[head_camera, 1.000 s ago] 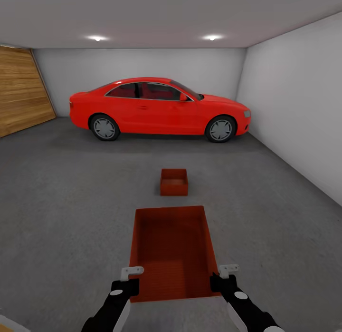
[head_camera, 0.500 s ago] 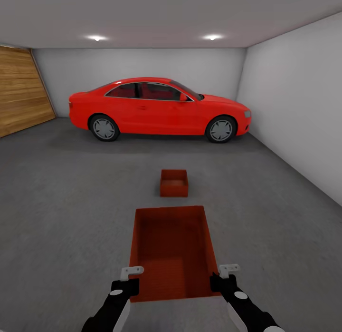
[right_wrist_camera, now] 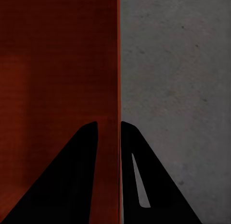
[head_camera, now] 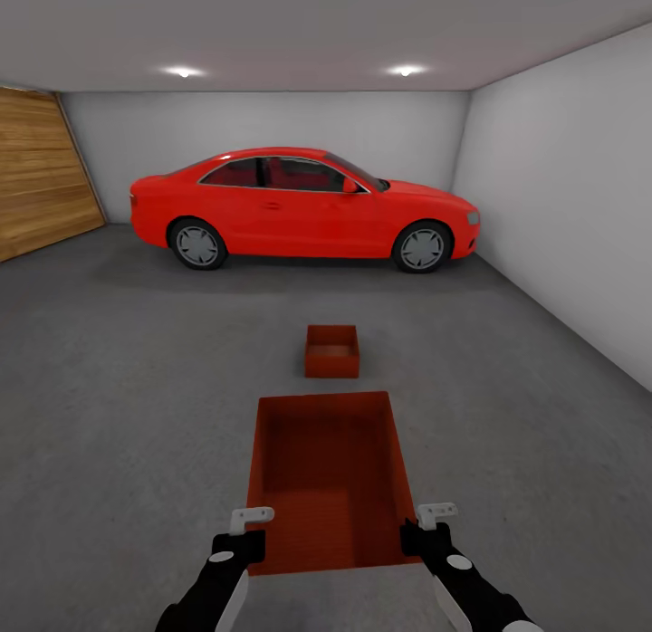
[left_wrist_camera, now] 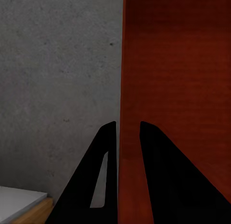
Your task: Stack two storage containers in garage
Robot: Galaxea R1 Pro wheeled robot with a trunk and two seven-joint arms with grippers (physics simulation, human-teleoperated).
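In the head view I carry one rust-red storage container (head_camera: 326, 478) low in front of me, over the dark grey garage floor (head_camera: 136, 387). My left gripper (head_camera: 243, 532) is shut on its left wall near the near corner, and my right gripper (head_camera: 426, 526) is shut on its right wall. In the left wrist view the left gripper (left_wrist_camera: 128, 132) straddles the container's thin wall (left_wrist_camera: 121, 65). In the right wrist view the right gripper (right_wrist_camera: 109, 130) clamps the container's wall (right_wrist_camera: 118, 56). The second storage container (head_camera: 331, 349) sits on the floor straight ahead.
A red coupe (head_camera: 303, 206) is parked across the far side of the garage. A white wall (head_camera: 561, 206) runs along the right. A wooden panel (head_camera: 41, 179) stands at the far left. Bare concrete lies on both sides of the far container.
The view has crept slightly forward; the far container and car sit a touch differently in the picture. Both grippers keep their hold on the carried container.
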